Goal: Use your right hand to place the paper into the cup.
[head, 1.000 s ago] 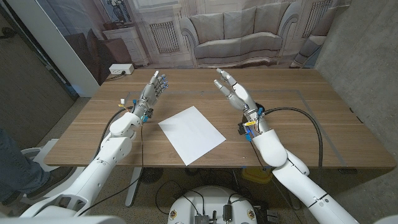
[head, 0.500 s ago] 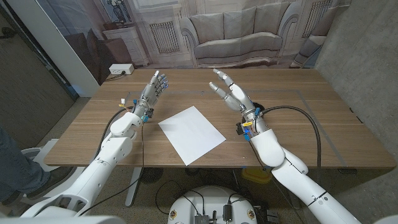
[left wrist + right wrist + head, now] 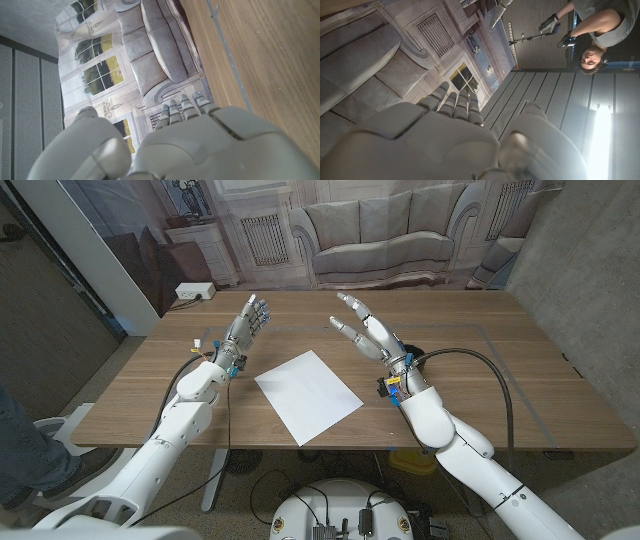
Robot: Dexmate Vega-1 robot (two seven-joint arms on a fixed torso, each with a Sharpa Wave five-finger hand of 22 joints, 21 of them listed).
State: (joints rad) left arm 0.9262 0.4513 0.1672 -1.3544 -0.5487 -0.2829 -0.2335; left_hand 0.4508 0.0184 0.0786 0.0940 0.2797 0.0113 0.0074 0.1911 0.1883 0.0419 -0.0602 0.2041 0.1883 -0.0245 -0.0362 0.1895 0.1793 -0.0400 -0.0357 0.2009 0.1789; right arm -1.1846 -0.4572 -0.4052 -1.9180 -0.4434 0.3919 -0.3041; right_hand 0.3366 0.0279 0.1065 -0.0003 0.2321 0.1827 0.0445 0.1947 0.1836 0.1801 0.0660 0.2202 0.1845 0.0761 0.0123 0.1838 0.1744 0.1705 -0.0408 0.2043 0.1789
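On the wooden table (image 3: 500, 370) the white sheet of paper (image 3: 307, 395) lies flat and untouched between the arms, no cup visible, so the task looks barely begun: the right hand (image 3: 362, 328) is raised, fingers spread and empty, beside the paper, and the left hand (image 3: 247, 320) waits open.

Both arms are glossy white, rounded shells. The pale grey left hand (image 3: 246, 318) and right hand (image 3: 362, 326) have segmented fingers; black cables and small blue-yellow connectors sit at each wrist.
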